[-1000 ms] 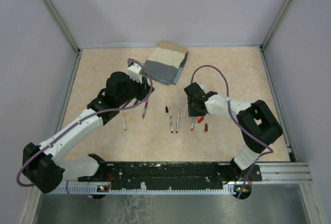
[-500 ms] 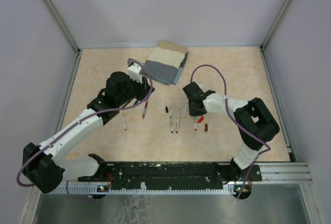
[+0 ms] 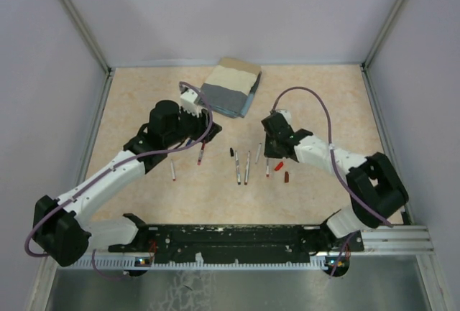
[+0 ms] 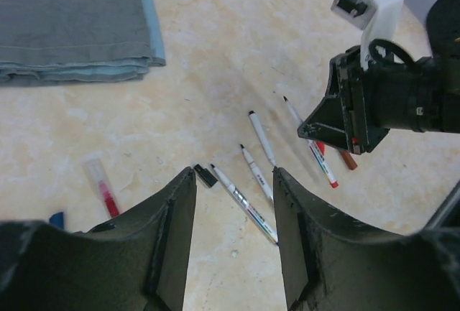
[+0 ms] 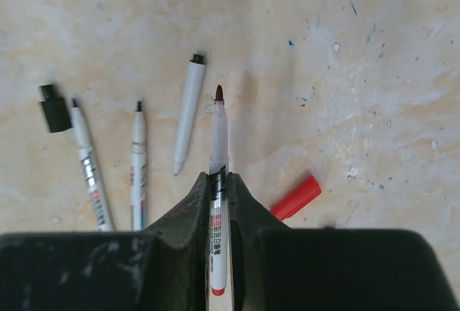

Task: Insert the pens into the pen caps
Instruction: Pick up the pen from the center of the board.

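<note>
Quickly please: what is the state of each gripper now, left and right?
Left gripper: open, holding nothing.
Right gripper: closed on a thin white red-tipped marker pen.

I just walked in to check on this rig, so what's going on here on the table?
Two arms are working on capping pens. The right claw is shut on an uncapped pen, whose dark red tip points away from the claw. A red cap lies loose on the table just beside it. The left claw is open and empty, hanging over a black cap and several other pens lying flat. The held pen is not yet in a cap.
</note>
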{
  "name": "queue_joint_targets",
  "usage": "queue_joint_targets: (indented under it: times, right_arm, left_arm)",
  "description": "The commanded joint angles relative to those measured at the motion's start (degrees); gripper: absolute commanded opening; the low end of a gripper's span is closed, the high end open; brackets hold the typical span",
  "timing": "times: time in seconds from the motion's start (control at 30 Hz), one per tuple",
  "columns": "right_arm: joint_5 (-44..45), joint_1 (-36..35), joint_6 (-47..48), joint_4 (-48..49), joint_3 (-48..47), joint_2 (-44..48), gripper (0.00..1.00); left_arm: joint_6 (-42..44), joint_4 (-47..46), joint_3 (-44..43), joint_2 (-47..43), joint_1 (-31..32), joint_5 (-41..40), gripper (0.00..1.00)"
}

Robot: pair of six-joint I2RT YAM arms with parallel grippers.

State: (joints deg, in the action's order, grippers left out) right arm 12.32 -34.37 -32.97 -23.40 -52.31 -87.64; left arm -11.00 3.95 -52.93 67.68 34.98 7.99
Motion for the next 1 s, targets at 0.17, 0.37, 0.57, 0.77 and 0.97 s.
queue_joint_targets:
  times: [0.17,0.37,0.57,0.77,0.97]
  right_arm:
    - [-7.28,1.08,-10.96,18.75,10.65,18.95,0.01]
    - [-13.19,1.06,-16.59,30.28,15.96,25.83,0.01]
    - [-14.86,1.06,-21.92,38.14,19.73,29.8,0.01]
    - [-17.97,1.06,-24.22,44.12,21.14,30.13,0.0]
    - [-20.91,1.05,-24.84,47.57,21.6,29.57,0.0]
  left_arm:
    - [-11.43,-10.24,5.02,2.94,1.99,8.61,0.6]
    - [-14.54,-13.86,4.43,6.57,6.39,9.29,0.66]
    - [-16.52,-16.82,3.91,9.95,8.14,10.81,0.67]
    - [-17.39,-18.62,2.89,12.34,9.0,12.44,0.68]
    - [-18.06,-19.68,1.95,13.76,9.46,13.32,0.64]
